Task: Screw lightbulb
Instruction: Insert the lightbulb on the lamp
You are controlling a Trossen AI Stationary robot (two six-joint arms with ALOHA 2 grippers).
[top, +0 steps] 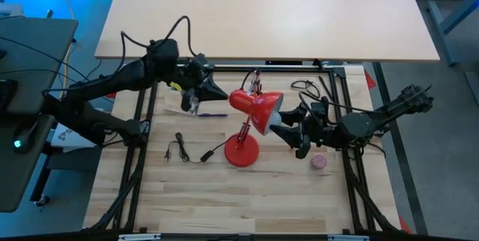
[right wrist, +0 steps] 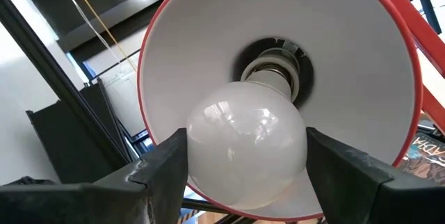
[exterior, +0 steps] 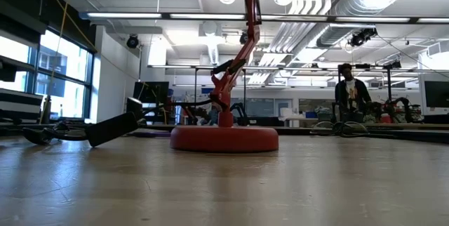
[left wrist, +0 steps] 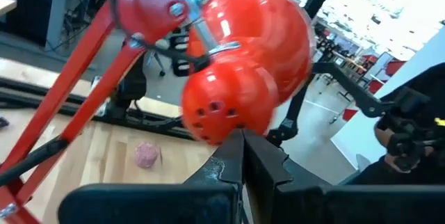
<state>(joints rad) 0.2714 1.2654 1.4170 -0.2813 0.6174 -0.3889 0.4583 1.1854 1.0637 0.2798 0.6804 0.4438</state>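
A red desk lamp stands mid-table on its round base (top: 241,152), its shade (top: 258,110) tipped so the mouth faces the table's right. The white lightbulb (right wrist: 243,151) sits in the shade's mouth, its neck in the socket (right wrist: 274,71). My right gripper (top: 283,126) reaches into the mouth and is shut on the bulb. My left gripper (left wrist: 242,147), shut with nothing in it, stands at the back of the shade (left wrist: 229,106). My left gripper's shut fingertips (left wrist: 240,140) stand right at the shade's rounded rear cap (left wrist: 222,116); I cannot tell whether they touch it. My right gripper pinches the bulb's widest part (right wrist: 201,147) between its two fingers (right wrist: 163,165), one on each side. The fingers come nearly level from the table's right. The bulb points into the shade, neck at the socket, clear of the table.
A small pink ball (top: 319,162) lies near the right arm. The lamp's black cord and plug (top: 187,153) lie left of the base. Loose black cables (top: 310,85) lie at the far right. A person (exterior: 349,92) stands in the room beyond.
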